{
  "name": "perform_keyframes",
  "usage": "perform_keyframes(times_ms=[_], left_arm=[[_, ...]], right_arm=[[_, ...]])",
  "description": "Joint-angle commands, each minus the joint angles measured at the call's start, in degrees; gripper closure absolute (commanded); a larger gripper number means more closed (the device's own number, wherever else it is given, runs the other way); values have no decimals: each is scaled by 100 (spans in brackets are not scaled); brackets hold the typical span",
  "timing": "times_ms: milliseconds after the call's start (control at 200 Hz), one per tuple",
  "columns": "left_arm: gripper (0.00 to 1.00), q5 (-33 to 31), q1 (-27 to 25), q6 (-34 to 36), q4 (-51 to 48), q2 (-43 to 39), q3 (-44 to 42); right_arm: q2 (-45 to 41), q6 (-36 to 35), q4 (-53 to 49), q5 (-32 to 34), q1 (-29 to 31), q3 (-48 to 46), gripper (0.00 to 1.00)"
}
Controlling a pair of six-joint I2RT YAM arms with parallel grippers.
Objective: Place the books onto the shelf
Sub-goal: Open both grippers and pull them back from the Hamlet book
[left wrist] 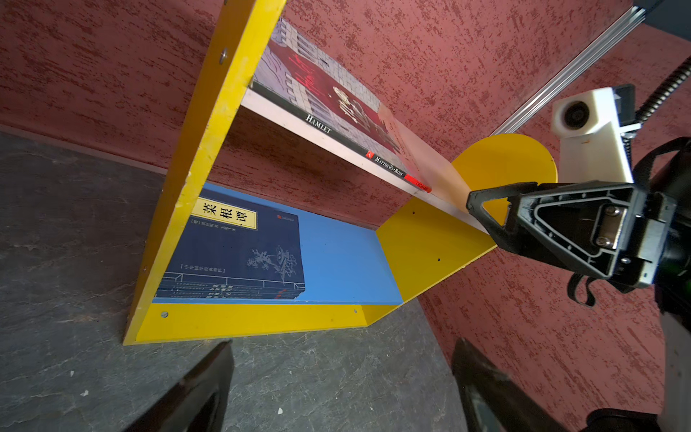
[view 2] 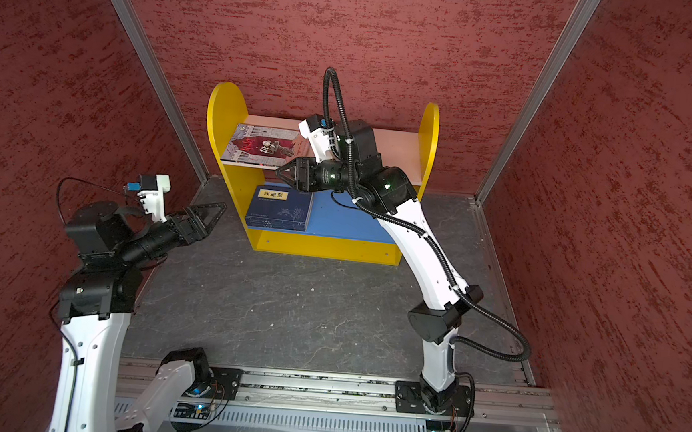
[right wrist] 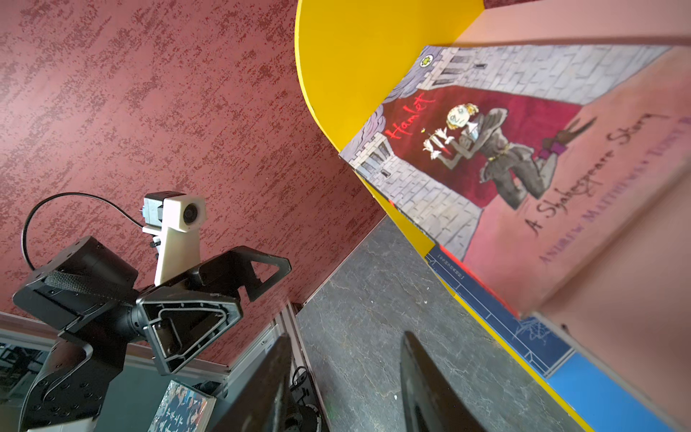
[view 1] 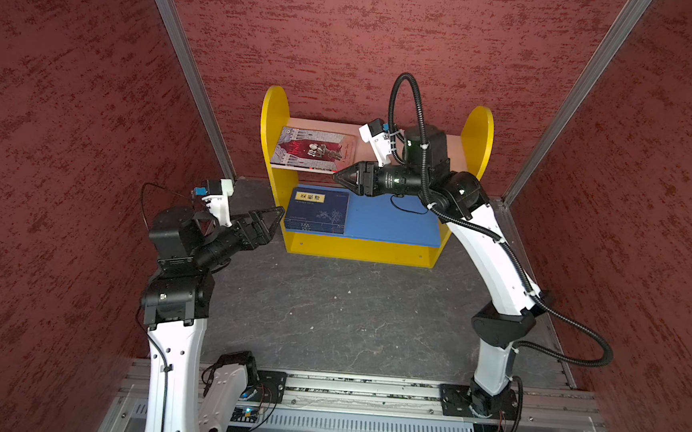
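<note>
The thin pink-and-dark-red illustrated paperback (view 1: 311, 150) has a glossy cover showing a grey stone castle and a spine reading Hamlet. It lies flat on the pale pink upper board (view 1: 454, 149) of the small two-tier wooden shelf (view 1: 274, 112), whose side panels are yellow and round-topped, just ahead of the right pincer (view 1: 336, 176). That pincer's black tapered tips sit at the board's front edge, just beside the book's near corner. The right wrist view shows its jaws partly apart with only floor between them, gripping nothing; whether a tip touches the board cannot be told. One tier below that pincer, a flat stack of navy blue paperbacks (view 1: 317, 209) rests on the smooth blue lower board (view 1: 393, 224), lying against the side panel farther from it. The top cover carries a yellow rectangular label with black Chinese characters and a faint plant drawing. The left pincer (view 1: 280, 216) hovers just outside that same panel, level with the lower tier, with the navy stack just ahead of its tips. Its open-frame triangular black fingers (left wrist: 209, 389) stand wide apart and empty. The shelf stands on a dark grey, stone-veined floor mat (view 1: 329, 316) against rough, mottled red walls (view 1: 71, 123).
</note>
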Motion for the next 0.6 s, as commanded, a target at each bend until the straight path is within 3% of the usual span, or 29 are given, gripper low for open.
perform_keyframes(times_ms=[0, 596], left_arm=[[8, 321, 3, -310, 358, -54, -66], [8, 487, -45, -506, 451, -77, -146]], right_arm=[[218, -75, -177, -109, 24, 291, 52], [490, -204, -168, 188, -36, 329, 52]])
